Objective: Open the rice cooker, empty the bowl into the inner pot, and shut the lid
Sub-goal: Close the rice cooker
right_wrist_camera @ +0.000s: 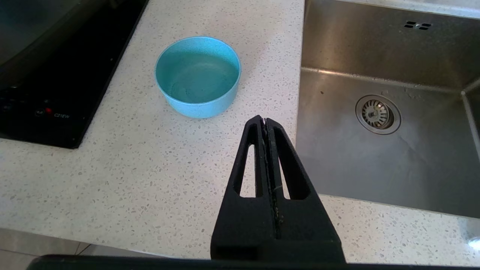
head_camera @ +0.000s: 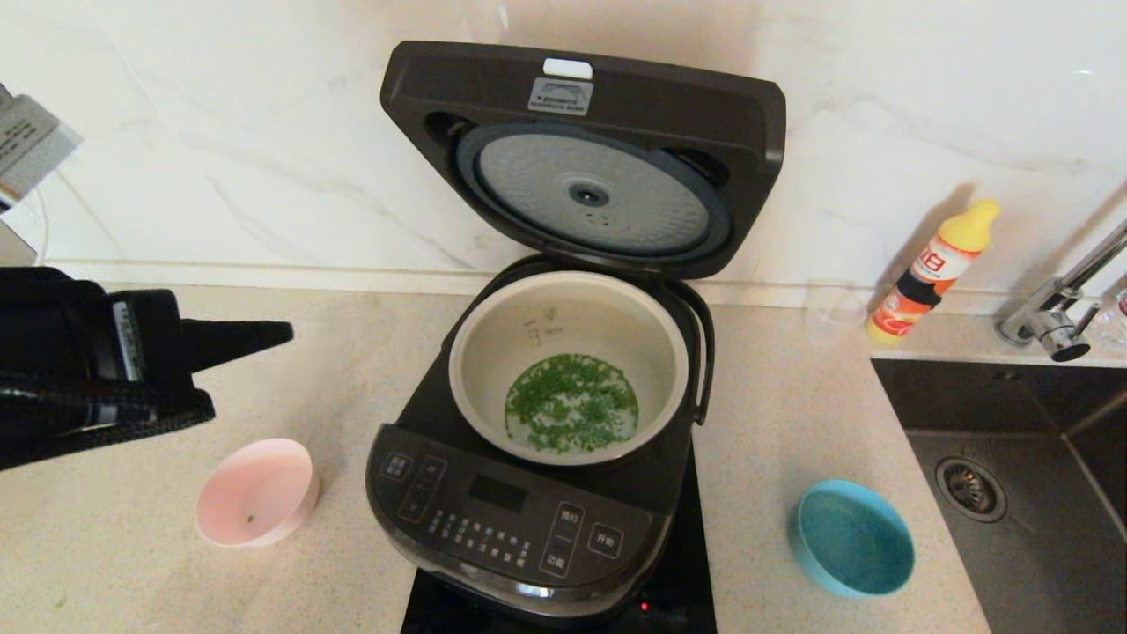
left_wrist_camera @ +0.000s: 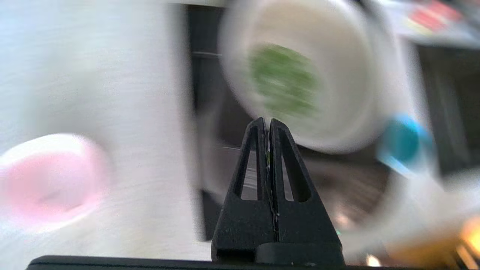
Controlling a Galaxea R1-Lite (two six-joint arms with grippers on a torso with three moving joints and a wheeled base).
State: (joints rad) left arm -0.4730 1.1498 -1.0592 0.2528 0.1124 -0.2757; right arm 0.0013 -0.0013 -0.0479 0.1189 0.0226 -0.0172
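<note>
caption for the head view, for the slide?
Rice cooker lid up, green bits in the inner pot, pink bowl nearly empty; shut left gripper hovers left.

My left gripper (head_camera: 286, 332) hangs level at my left, jaws pressed together; my right gripper (right_wrist_camera: 265, 120) points downward, jaws together.

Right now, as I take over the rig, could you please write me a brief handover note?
Left end effector: shut, empty, in the air left of the rice cooker.
Right end effector: shut, empty, parked over the counter edge near the teal bowl.
Lid: standing open.
Inner pot: in the cooker, green bits on its bottom.
Pink bowl: on the counter left of the cooker, nearly empty.
Done: opening, emptying. Left: close the lid.
</note>
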